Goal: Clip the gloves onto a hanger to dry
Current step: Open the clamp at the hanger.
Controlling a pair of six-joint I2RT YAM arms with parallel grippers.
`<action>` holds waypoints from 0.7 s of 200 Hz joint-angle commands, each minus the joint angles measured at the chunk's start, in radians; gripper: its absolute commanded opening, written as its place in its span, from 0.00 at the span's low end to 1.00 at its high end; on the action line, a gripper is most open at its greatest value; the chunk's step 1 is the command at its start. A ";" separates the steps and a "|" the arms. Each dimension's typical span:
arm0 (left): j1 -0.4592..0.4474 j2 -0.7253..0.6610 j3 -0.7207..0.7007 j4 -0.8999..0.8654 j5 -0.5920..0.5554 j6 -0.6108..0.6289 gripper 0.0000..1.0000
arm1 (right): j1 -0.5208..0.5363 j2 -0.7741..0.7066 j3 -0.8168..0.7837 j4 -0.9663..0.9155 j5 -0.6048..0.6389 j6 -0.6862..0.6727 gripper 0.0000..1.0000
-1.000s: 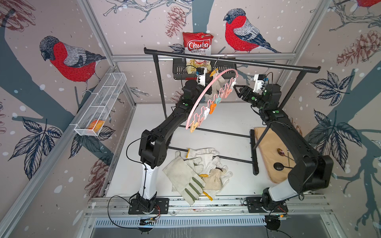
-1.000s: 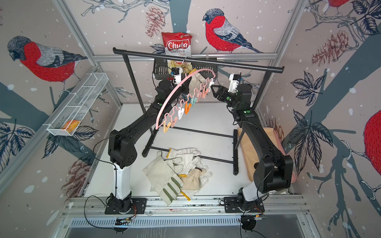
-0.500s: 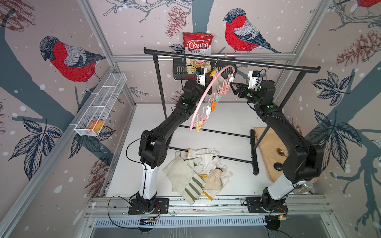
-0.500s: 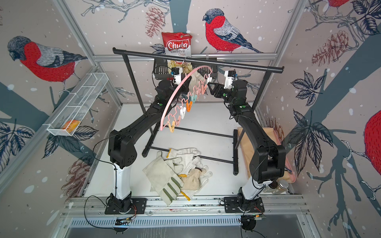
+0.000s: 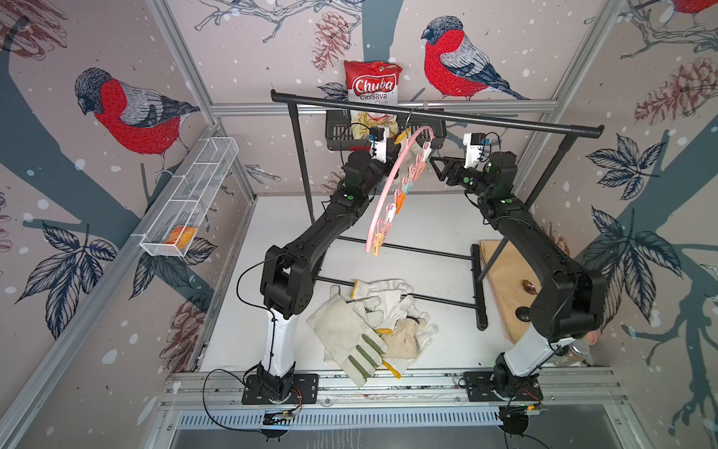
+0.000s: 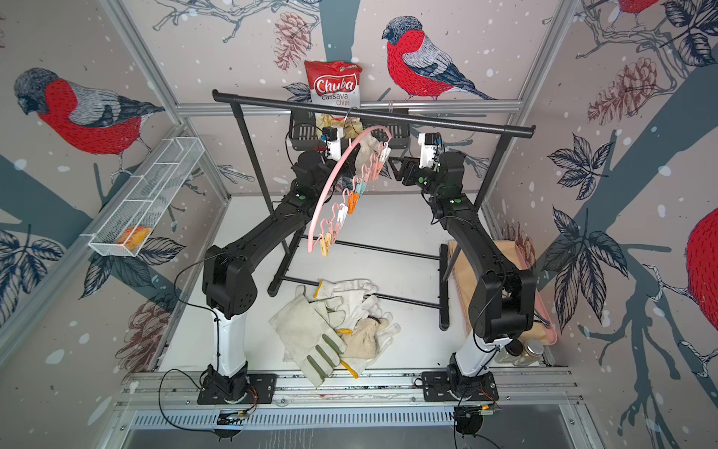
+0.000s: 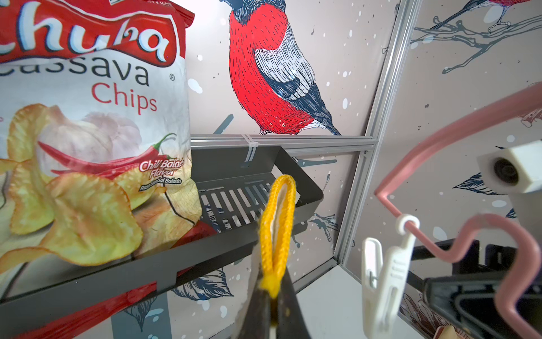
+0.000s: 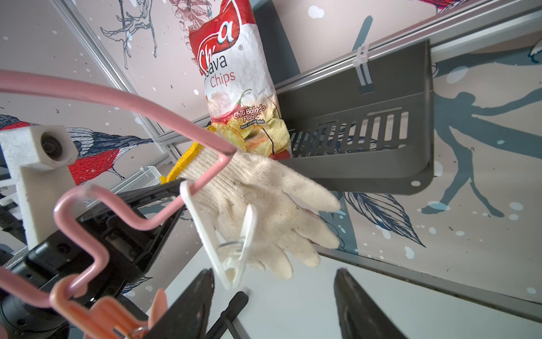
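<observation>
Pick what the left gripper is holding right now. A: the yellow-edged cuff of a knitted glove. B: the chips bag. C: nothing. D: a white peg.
A: in the left wrist view the jaws of the left gripper are shut on the yellow cuff edge of the knitted glove.

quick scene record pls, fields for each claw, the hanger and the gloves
left claw: shut on the knitted glove by its yellow cuff, raised beside the hanger
right claw: open, empty, facing the white peg
hanger: pink, hooked on the black rack, pegs dangling
knitted glove: not yet clipped
glove pile: on the table, near the arm bases
</observation>
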 commanded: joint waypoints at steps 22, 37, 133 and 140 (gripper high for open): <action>0.004 -0.015 -0.005 0.032 0.010 0.011 0.00 | 0.013 0.018 0.025 0.067 -0.052 0.005 0.67; 0.004 -0.017 -0.004 0.032 0.009 0.011 0.00 | 0.017 0.018 0.025 0.075 -0.059 0.004 0.68; 0.008 -0.021 -0.012 0.035 0.009 0.009 0.00 | 0.029 0.085 0.123 0.079 -0.073 0.010 0.69; 0.009 -0.021 -0.011 0.035 0.010 0.010 0.00 | 0.029 0.091 0.131 0.079 -0.078 0.012 0.69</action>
